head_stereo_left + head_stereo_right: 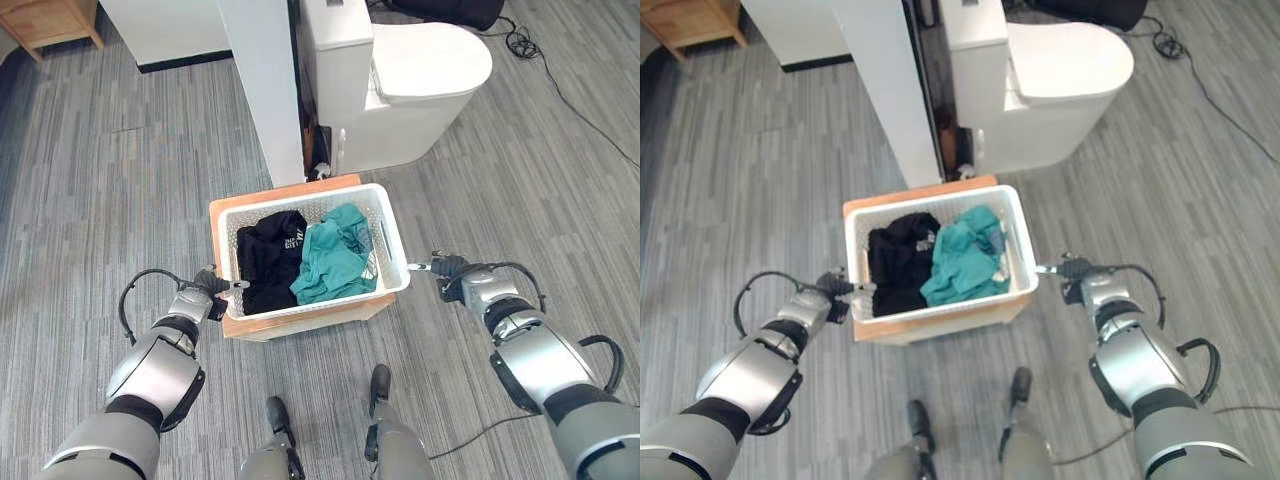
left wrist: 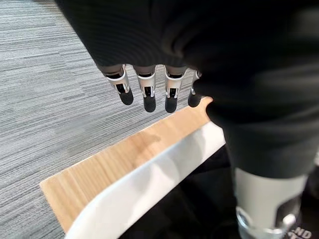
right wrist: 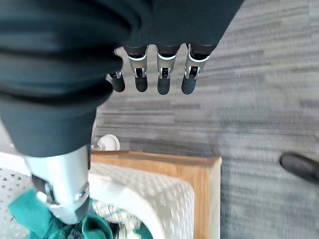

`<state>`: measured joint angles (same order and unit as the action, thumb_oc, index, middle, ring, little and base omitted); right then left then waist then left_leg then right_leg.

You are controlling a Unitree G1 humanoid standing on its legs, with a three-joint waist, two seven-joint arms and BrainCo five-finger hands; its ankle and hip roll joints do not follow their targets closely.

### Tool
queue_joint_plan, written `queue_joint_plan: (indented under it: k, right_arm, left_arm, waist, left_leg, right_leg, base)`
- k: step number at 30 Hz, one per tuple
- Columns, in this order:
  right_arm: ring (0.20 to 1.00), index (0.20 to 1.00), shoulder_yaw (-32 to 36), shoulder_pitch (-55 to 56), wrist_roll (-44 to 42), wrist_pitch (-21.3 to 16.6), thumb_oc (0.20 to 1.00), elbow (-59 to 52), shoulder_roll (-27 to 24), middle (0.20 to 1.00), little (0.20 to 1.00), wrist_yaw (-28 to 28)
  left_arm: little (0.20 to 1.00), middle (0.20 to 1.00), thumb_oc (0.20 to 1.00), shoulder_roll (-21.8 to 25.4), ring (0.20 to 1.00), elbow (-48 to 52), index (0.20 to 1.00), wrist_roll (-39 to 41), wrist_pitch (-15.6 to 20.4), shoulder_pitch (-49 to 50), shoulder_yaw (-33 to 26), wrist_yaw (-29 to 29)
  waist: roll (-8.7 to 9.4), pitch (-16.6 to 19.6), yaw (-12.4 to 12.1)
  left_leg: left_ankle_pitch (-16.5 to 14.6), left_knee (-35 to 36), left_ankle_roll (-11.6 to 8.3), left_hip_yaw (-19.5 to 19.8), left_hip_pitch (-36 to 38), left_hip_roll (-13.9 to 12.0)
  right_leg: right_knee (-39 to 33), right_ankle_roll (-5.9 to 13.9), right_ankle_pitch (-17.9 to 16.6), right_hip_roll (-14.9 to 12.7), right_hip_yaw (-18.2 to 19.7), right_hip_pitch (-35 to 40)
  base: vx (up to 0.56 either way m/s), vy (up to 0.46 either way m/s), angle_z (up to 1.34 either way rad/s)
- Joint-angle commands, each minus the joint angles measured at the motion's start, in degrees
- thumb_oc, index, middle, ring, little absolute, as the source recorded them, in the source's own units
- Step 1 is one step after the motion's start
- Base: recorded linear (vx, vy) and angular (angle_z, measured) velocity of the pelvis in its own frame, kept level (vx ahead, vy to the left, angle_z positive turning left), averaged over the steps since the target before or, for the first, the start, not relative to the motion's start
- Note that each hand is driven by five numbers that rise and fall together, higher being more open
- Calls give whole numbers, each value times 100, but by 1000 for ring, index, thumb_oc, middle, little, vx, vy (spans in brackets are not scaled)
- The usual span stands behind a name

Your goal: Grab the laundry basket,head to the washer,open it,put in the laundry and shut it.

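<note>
A white laundry basket (image 1: 310,197) stands on a low wooden stand (image 1: 300,322) in front of me. In it lie a black garment (image 1: 268,255) and a teal garment (image 1: 335,262). My left hand (image 1: 212,283) is at the basket's left rim, open: its fingers (image 2: 147,92) reach straight out past the stand's edge (image 2: 124,159), and its thumb (image 2: 269,199) lies over the rim (image 2: 159,184). On the other side my right hand (image 1: 447,268) is open too, with straight fingers (image 3: 162,74) outside the rim (image 3: 154,199) and the thumb (image 3: 60,184) at the rim.
A white toilet (image 1: 420,70) and a white partition (image 1: 265,90) stand just behind the basket. A wooden piece of furniture (image 1: 50,20) is at the far left corner. Cables (image 1: 520,40) lie on the grey plank floor at the far right.
</note>
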<state>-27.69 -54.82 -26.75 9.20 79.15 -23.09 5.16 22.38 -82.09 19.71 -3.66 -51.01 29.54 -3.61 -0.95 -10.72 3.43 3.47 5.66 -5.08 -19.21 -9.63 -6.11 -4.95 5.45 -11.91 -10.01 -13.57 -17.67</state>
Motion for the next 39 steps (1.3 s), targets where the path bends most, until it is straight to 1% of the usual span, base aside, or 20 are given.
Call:
queue_joint_plan:
  k: [1,2,10,17,22,25,29,31,32,38,39]
  right_arm:
    - [1000,1000,-90,-788,-314,-97,1000,422,36,1000,1000,-23]
    - [1000,1000,-63,-885,-518,-146,1000,278,2,1000,1000,-88]
    - [1000,1000,-218,-1246,-514,-187,1000,86,76,1000,1000,-167]
    - [1000,1000,-474,-1504,-351,-205,1000,-213,246,1000,1000,-223]
    - [1000,1000,-560,-1585,-303,-229,1000,-294,405,1000,1000,-278]
    - [1000,1000,-614,-1608,-208,-206,1000,-218,467,1000,1000,-247]
    - [1000,1000,-668,-1666,-116,-163,1000,130,655,1000,1000,-196]
    - [1000,1000,-658,-1671,-121,-155,1000,193,678,1000,1000,-187]
    - [1000,1000,-605,-1672,-190,-161,1000,285,705,1000,1000,-203]
    - [1000,1000,-512,-1648,-309,-208,1000,311,649,1000,1000,-212]
    - [956,956,-487,-1646,-354,-239,956,270,584,956,956,-231]
  left_arm:
    - [1000,1000,1000,359,1000,-504,1000,9,169,-901,232,-131]
    - [1000,1000,1000,401,1000,-475,1000,89,197,-1090,276,-177]
    - [1000,1000,1000,520,1000,-478,1000,304,195,-1422,290,-229]
    - [1000,1000,1000,682,1000,-482,1000,377,168,-1620,327,-261]
    - [1000,1000,1000,661,1000,-432,1000,417,177,-1697,353,-295]
    - [1000,1000,1000,586,1000,-419,1000,425,180,-1705,355,-304]
    - [1000,1000,1000,258,1000,-375,1000,458,176,-1712,398,-296]
    - [1000,1000,1000,200,1000,-362,1000,469,174,-1712,399,-300]
    - [1000,1000,1000,65,1000,-331,1000,473,182,-1718,409,-305]
    - [1000,1000,1000,-150,1000,-237,1000,411,228,-1719,468,-314]
    - [1000,1000,1000,-218,1000,-203,1000,360,247,-1744,518,-306]
  waist:
    - [39,-409,-65]
    - [72,-498,-56]
    - [117,-631,-44]
    - [107,-701,-16]
    - [83,-728,-13]
    - [84,-741,-22]
    - [58,-773,-61]
    - [51,-777,-70]
    - [37,-787,-81]
    - [-2,-804,-109]
    - [-15,-812,-113]
  left_leg:
    - [447,-66,-101,590,-443,-81]
    - [467,-66,-109,641,-566,-70]
    - [487,-66,-105,650,-677,-76]
    - [480,-66,-121,613,-717,-90]
    - [493,-66,-119,630,-785,-86]
    - [504,-66,-114,650,-813,-83]
    - [536,-66,-104,712,-893,-53]
    - [541,-66,-103,733,-913,-47]
    - [551,-66,-102,766,-949,-35]
    - [564,-66,-98,806,-1033,-3]
    - [567,-66,-97,818,-1066,10]
  right_leg:
    - [-5,642,-103,-324,146,377]
    - [-5,645,-125,-327,141,300]
    - [-5,651,-176,-330,195,163]
    - [-5,655,-172,-318,236,91]
    - [-5,646,-174,-315,240,23]
    - [-5,645,-174,-314,227,10]
    - [-5,638,-185,-334,188,-27]
    - [-5,639,-190,-338,179,-33]
    - [-5,641,-195,-347,154,-46]
    - [-5,657,-204,-367,119,-96]
    - [-5,665,-215,-372,111,-124]
  base:
    - [-4,4,4]
    - [-2,10,3]
    - [2,6,5]
    - [2,2,-1]
    - [0,0,0]
    - [0,0,0]
    - [0,0,0]
    - [0,0,0]
    - [0,0,0]
    - [0,0,0]
    - [0,0,0]
